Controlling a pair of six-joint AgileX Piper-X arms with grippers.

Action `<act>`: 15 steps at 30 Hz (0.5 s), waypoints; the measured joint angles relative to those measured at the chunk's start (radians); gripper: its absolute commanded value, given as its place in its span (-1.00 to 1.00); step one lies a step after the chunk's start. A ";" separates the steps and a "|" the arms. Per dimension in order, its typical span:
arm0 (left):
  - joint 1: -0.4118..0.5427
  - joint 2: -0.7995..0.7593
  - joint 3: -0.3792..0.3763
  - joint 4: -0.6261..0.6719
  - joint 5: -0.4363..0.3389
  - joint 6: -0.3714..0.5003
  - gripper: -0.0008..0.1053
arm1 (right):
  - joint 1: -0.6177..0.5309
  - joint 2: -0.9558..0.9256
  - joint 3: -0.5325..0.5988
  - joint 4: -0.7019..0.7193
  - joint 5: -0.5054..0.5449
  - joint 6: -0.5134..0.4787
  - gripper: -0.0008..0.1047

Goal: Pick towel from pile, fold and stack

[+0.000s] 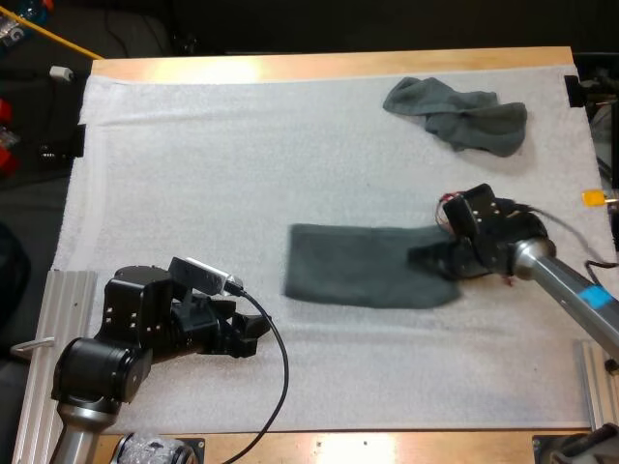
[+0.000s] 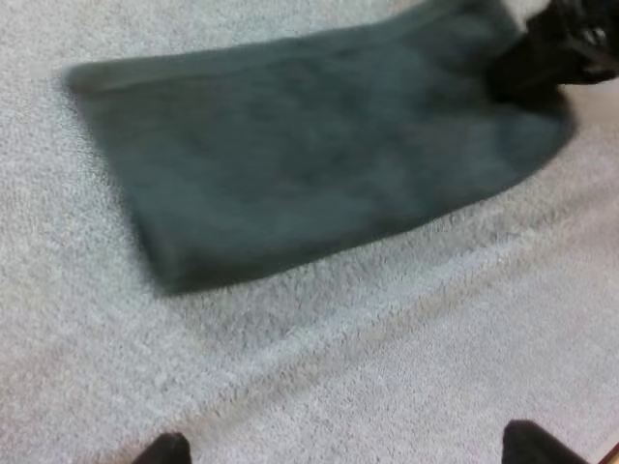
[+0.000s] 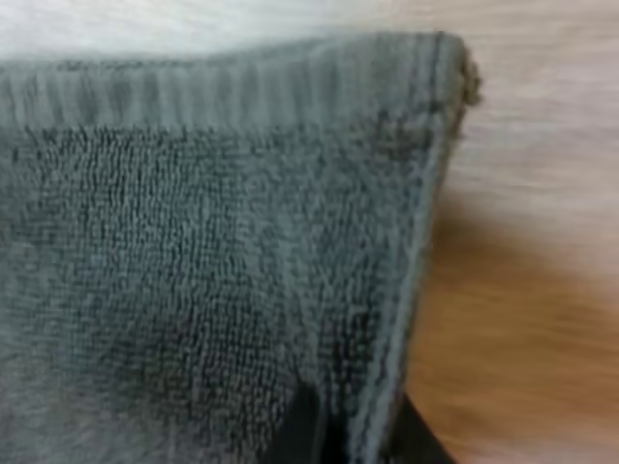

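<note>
Centre-right of the frame: flat towel (image 1: 363,266) spread on the mat (image 1: 222,164), right claw (image 1: 433,259) pinching its right edge. Left claw (image 1: 259,333) spread, lower left, well clear. Crumpled towel (image 1: 459,114) upper right. Looks like the fold step; next, drag the towel to the right, then let go.

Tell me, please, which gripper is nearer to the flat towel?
Right. The right gripper pinches the flat towel at its right end; the left gripper is open, apart from its near edge.
</note>
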 measured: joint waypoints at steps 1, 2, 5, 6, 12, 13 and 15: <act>0.000 0.000 0.000 0.000 0.000 0.002 0.19 | 0.000 -0.014 0.000 0.038 0.058 -0.031 -0.99; 0.000 0.000 0.000 0.000 0.000 0.004 0.19 | 0.000 -0.029 0.000 0.076 0.117 -0.056 -0.99; 0.000 0.000 0.000 0.000 0.000 0.006 0.19 | 0.000 -0.073 0.000 0.155 0.274 -0.127 -0.99; 0.000 0.000 0.000 0.000 0.000 0.006 0.19 | 0.000 -0.085 0.001 0.166 0.316 -0.144 -0.99; 0.000 0.000 0.000 0.011 0.010 0.006 0.19 | 0.011 -0.108 -0.010 0.174 0.275 -0.113 -0.99; 0.000 0.000 0.000 0.011 0.018 0.006 0.19 | 0.021 -0.108 -0.013 0.167 0.238 -0.079 -0.99; 0.000 0.000 0.000 0.011 0.025 0.006 0.19 | 0.045 -0.108 -0.014 0.136 0.148 -0.003 -0.99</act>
